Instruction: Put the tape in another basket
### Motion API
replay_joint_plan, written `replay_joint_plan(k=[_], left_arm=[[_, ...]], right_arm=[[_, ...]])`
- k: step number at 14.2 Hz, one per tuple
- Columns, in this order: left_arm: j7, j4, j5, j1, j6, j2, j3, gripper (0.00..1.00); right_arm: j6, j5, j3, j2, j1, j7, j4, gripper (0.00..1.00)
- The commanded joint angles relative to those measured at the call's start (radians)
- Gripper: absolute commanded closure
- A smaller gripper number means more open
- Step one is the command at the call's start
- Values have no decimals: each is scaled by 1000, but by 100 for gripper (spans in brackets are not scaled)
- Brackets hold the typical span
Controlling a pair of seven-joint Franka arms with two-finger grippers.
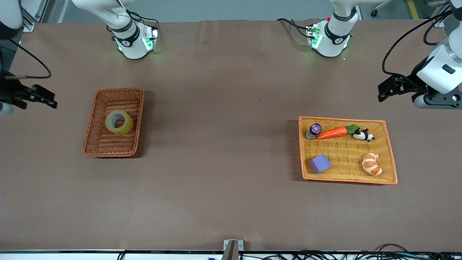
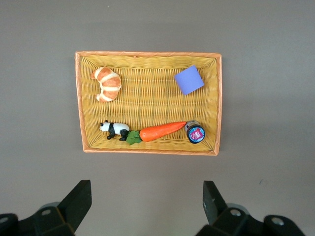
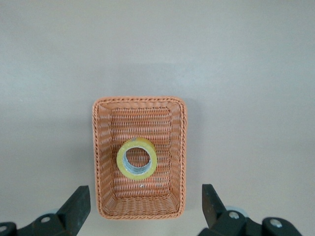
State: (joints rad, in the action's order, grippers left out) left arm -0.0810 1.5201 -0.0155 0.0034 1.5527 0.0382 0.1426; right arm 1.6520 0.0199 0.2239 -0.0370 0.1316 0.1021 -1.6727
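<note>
The tape (image 1: 124,127), a yellowish ring with a grey core, lies in the reddish-brown wicker basket (image 1: 119,90) at the right arm's end of the table. In the right wrist view the tape (image 3: 122,164) sits mid-basket (image 3: 98,157). My right gripper (image 1: 41,98) hangs open and empty high up, off to the side of the basket; its own view (image 3: 145,196) looks straight down on the basket. My left gripper (image 1: 391,87) is open and empty, high over bare table beside the yellow tray (image 1: 343,119); its own view (image 2: 147,191) shows nothing between the fingers.
The shallow yellow tray (image 2: 147,55) at the left arm's end holds a carrot (image 1: 332,133), a small purple-lidded jar (image 1: 314,130), a panda figure (image 1: 364,135), a croissant (image 1: 371,164) and a purple block (image 1: 319,163). Bare table lies between basket and tray.
</note>
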Motion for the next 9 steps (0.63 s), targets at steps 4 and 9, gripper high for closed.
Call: replay_joint_plan(k=[4, 9], left_arm=[[14, -24, 3, 1, -8, 9, 3, 0], [10, -40, 2, 3, -8, 14, 2, 0]], right_arm=[[-133, -49, -116, 62, -110, -175, 185, 0], [-138, -69, -133, 60, -104, -190, 197, 0]])
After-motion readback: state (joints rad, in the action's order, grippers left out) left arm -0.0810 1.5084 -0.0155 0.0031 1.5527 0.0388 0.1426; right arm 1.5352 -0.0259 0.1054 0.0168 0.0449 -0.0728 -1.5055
